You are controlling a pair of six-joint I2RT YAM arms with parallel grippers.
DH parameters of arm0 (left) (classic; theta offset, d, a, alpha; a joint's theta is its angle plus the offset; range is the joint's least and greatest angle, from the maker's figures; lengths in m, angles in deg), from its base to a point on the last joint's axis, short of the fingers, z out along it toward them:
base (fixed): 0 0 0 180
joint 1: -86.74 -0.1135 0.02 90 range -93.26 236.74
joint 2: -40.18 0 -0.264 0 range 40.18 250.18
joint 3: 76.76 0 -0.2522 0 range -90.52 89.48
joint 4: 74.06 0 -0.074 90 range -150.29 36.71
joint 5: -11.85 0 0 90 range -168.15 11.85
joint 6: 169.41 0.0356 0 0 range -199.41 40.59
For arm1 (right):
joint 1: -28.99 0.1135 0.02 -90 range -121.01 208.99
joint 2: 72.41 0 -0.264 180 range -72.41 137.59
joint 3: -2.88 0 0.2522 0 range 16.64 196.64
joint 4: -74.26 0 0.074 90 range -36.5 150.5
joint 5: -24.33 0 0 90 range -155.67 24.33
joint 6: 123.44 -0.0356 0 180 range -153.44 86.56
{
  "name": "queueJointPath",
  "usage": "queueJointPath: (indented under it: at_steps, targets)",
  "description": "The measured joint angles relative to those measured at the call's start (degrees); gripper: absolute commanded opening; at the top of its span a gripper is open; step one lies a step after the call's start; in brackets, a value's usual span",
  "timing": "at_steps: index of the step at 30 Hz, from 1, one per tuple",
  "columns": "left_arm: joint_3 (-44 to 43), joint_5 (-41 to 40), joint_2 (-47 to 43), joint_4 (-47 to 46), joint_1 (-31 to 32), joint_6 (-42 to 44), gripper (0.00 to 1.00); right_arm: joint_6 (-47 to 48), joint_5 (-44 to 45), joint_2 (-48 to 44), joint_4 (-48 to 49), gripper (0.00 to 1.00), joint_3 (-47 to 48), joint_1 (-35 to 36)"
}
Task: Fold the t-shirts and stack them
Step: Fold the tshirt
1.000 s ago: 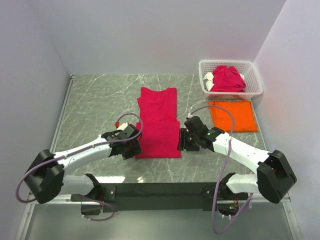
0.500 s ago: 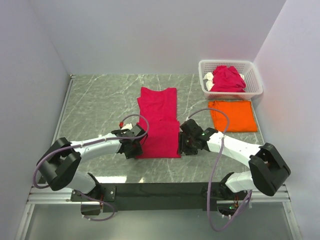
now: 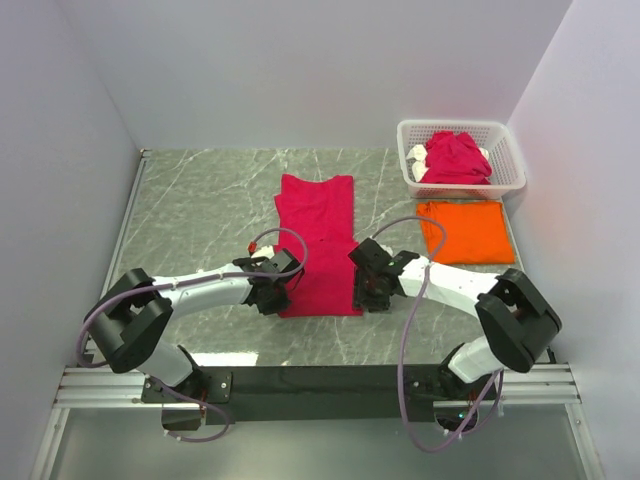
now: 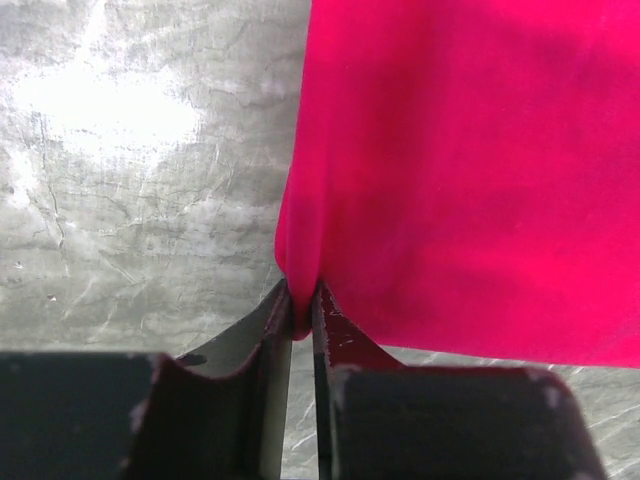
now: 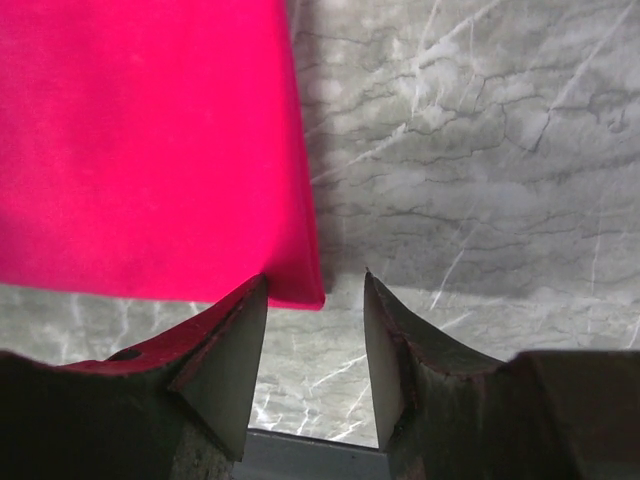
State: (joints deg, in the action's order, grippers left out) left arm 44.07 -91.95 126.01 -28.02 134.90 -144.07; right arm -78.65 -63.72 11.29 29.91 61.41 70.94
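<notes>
A crimson-pink t-shirt lies flat in the middle of the table, its near part folded over itself. My left gripper is shut on the shirt's near-left corner, the cloth pinched between the fingers. At the near-right corner my right gripper stands open, the corner lying between its fingertips without being pinched. An orange t-shirt lies folded flat at the right. More crimson-pink t-shirts are heaped in the basket.
The white lattice basket stands at the back right, just behind the orange shirt. Grey walls close in the table on the left, back and right. The black base rail runs along the near edge.
Both grippers moved down at the shirt's near corners. The left one closed onto the left corner; the right one narrowed a little around the right corner.
</notes>
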Motion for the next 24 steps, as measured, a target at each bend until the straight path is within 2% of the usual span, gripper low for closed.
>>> queueJointPath:
  at_steps: [11,14,24]
  targets:
    - [0.39,0.42,-0.59,-0.13,0.04,-0.57,0.11,-2.47,1.49,5.49,-3.72,0.41,3.67,2.32]
    - [0.92,0.52,-1.22,-0.07,0.09,-0.76,0.09,-3.19,1.4,5.95,-4.04,0.36,3.98,2.45]
    - [1.46,0.9,-2.43,1.42,0.2,-1.03,0.01,-4.85,-1.6,6.47,-2.86,0.0,3.91,2.56]
